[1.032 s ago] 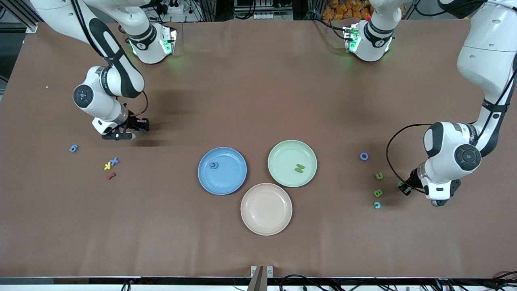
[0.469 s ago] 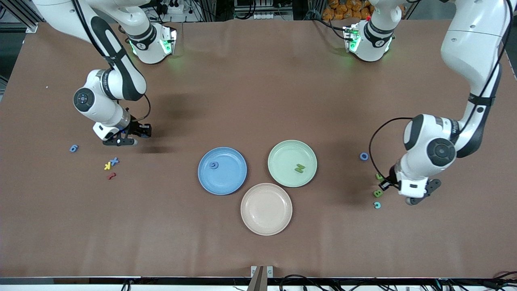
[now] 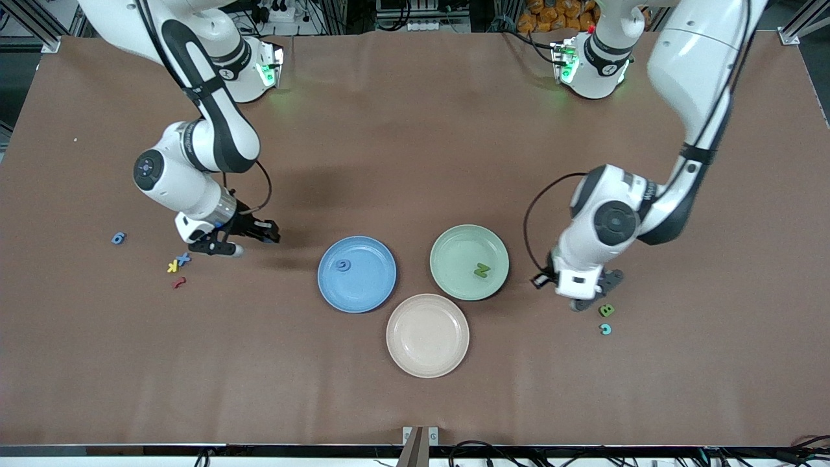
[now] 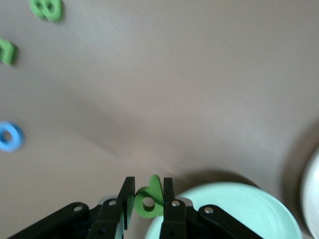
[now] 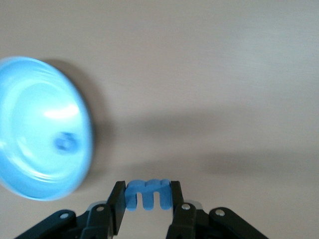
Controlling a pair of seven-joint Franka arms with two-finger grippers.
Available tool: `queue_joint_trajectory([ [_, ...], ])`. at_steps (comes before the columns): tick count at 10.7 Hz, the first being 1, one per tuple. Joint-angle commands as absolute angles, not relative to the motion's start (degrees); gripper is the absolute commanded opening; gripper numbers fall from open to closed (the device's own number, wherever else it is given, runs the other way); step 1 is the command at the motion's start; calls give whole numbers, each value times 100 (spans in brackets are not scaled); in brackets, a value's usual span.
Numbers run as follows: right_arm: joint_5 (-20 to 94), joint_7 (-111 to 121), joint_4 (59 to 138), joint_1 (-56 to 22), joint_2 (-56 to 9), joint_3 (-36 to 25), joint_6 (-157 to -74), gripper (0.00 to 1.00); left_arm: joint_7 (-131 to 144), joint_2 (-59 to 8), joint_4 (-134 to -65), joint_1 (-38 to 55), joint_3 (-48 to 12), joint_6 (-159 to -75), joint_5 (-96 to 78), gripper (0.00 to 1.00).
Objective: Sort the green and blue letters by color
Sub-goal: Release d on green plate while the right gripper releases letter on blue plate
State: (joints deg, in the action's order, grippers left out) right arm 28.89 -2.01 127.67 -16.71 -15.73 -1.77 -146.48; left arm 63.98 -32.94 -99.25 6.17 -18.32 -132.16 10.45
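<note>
- Left gripper is clenched on a green letter; the piece stands on edge between the jaws, hole facing the wrist camera, long axis running along the jaws.
- Green plate sits at about 9 o'clock from that gripper in the front view; in the left wrist view its rim is right under the jaw tips. You're at the edge, not yet over the middle.
- Green plate already holds a green N.
- Right gripper is clenched on a blue letter, a comb-shaped piece held flat across the jaws, long axis jaw to jaw.
- Blue plate lies at roughly 3–4 o'clock from the right gripper in the front view, with a gap of bare worktop between. It holds one blue piece.
- My read: both arms are mid-carry and the left is the nearer to its drop.
- Loose at the left arm's end: green B and a teal C; the left wrist view also shows a blue ring and another green piece.
- Loose at the right arm's end: blue 6, blue X, yellow K, red squiggle.
- Beige plate at 6 o'clock of the other two holds nothing.
- No brand text readable; the only legible characters are the pieces themselves.
</note>
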Motion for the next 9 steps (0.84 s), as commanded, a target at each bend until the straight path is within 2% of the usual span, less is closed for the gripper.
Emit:
queue_joint_trajectory([
  [1,3392,-1199,11386,-2187,-2345,-211,-14484,0,7248,-3383,-9668,1220,-1732,-13061,809,0],
  [3,3384,-2480,10656,-2643,-2766,-211,-14493,0,7697,-3488,-9633,1511,-1705,-13069,782,0],
  [4,3384,-2957,10330,-2759,-2934,-211,-14484,23,7943,-3594,-9555,1607,-1705,-13069,782,0],
  [5,3366,-3205,10266,-2821,-2979,-220,-14493,99,8163,-3647,-9545,1669,-1705,-13069,791,0],
  [7,3305,-3164,10309,-2813,-2971,-228,-14458,100,8340,-3683,-9536,1740,-1696,-13078,791,0],
  [8,3287,-3025,10344,-2743,-2971,-246,-14371,100,8445,-3691,-9536,1758,-1696,-13096,800,17],
  [9,3261,-2614,10501,-2655,-2927,-316,-14309,100,8359,-3691,-9545,1758,-1696,-13104,861,99],
])
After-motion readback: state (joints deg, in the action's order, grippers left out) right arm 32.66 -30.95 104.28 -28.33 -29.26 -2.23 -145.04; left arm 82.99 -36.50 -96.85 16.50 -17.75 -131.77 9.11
